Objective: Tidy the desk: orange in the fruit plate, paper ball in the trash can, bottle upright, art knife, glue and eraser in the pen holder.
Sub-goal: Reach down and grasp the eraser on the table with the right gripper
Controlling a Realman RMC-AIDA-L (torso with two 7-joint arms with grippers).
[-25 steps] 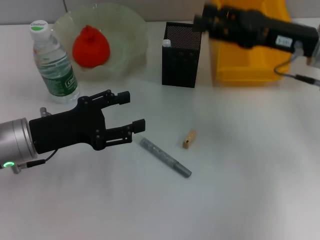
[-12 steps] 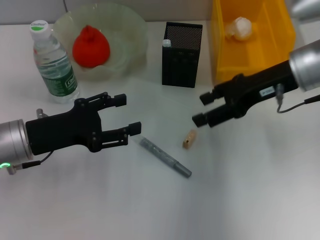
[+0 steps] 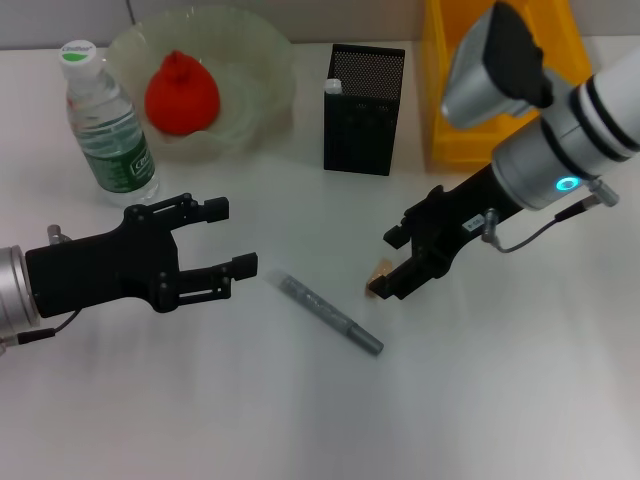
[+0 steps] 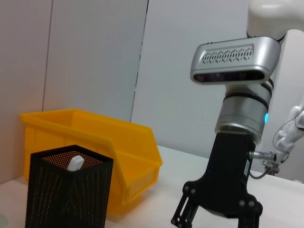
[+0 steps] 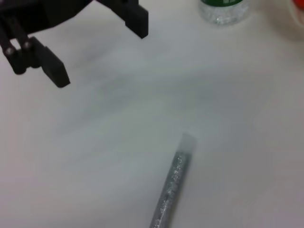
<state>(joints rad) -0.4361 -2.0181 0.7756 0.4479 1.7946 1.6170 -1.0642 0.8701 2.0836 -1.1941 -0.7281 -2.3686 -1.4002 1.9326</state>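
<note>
The tan eraser lies on the white desk. My right gripper is open, low over the desk, with one finger over the eraser. A grey pen-shaped tool lies left of it and also shows in the right wrist view. My left gripper is open and empty, left of the grey tool. The bottle stands upright. The orange sits in the fruit plate. The pen holder holds a white-topped item. My right arm hides the inside of the trash can; the paper ball is hidden.
The pen holder and trash can stand close together at the back of the desk. The right gripper shows in the left wrist view to the right of them. The left gripper and the bottle's base show in the right wrist view.
My right arm has swung from over the trash can down to the eraser. My left gripper has drawn back to the left, away from the grey tool.
</note>
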